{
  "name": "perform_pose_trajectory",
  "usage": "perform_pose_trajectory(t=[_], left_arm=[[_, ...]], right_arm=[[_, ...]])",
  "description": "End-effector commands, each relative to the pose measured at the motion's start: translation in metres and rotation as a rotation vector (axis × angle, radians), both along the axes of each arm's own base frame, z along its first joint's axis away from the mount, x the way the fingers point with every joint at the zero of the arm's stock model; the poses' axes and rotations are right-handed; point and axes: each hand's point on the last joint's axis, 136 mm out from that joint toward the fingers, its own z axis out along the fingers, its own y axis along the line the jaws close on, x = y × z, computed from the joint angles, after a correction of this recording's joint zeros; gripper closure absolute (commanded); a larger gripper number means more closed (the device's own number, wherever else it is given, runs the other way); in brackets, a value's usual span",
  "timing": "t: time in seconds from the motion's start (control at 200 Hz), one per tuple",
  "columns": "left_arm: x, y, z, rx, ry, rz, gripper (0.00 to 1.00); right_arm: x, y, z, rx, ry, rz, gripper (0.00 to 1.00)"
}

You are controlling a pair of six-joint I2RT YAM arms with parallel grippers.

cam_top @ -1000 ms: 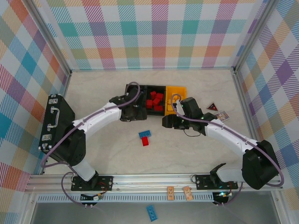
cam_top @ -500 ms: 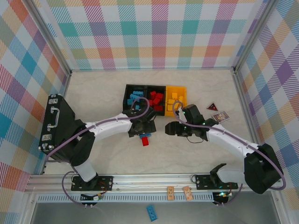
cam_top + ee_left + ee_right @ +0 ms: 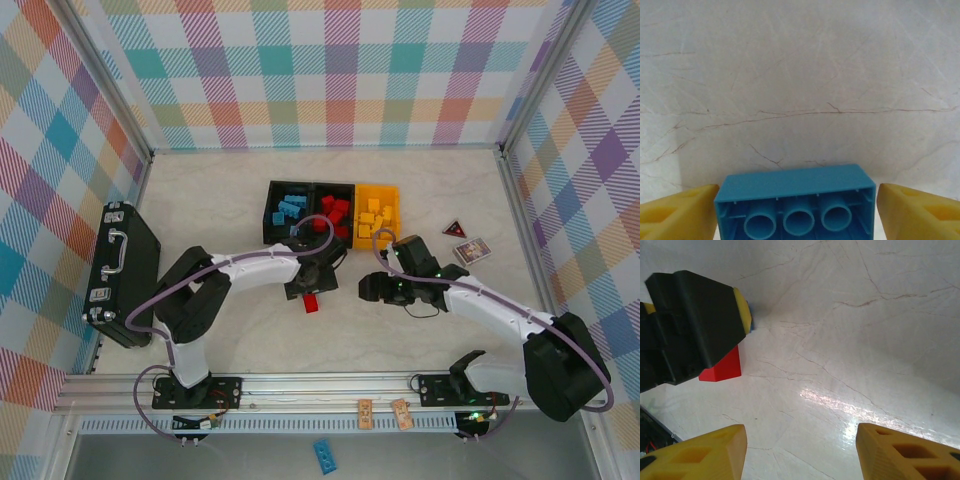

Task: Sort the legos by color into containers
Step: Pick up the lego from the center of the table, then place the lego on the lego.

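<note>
The left gripper (image 3: 797, 200) is closing around the blue lego (image 3: 795, 184), evidently to sort it (the red lego (image 3: 722, 369) lies just beside), while the right gripper (image 3: 800, 442) hangs spread and empty.

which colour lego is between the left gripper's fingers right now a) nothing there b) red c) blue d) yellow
c: the left wrist view shows a blue brick, hollow underside toward the camera, between the yellow fingers of the left gripper; the red brick lies beside it.
</note>
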Motion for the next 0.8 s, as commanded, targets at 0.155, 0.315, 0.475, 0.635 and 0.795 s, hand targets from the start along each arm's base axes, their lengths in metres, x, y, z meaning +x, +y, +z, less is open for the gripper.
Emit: perform_pose_trajectory(t=[0.155,0.315,0.475,0.635,0.795], left_arm=[[0.005,0.008,0.011,0.071,-0.037,-0.011,0.39],[0.012,0.013,0.024,0.09,-0.069,-0.027,0.43],[0.023,0.023,0.043,0.095,-0.107,-0.03,0.44],[0.041,0.042,0.066,0.115,-0.152,-0.024,0.44],[0.066,0.065,0.088,0.121,-0.191,-0.014,0.44]], right_arm=[[0.001,0.004,0.004,0.022,-0.016,-0.004,0.4],[0.002,0.005,0.004,0.029,-0.015,-0.01,0.4],[0.005,0.007,0.012,0.044,-0.033,-0.008,0.41],[0.01,0.012,0.021,0.063,-0.048,-0.002,0.41],[0.018,0.02,0.033,0.083,-0.071,0.01,0.41]])
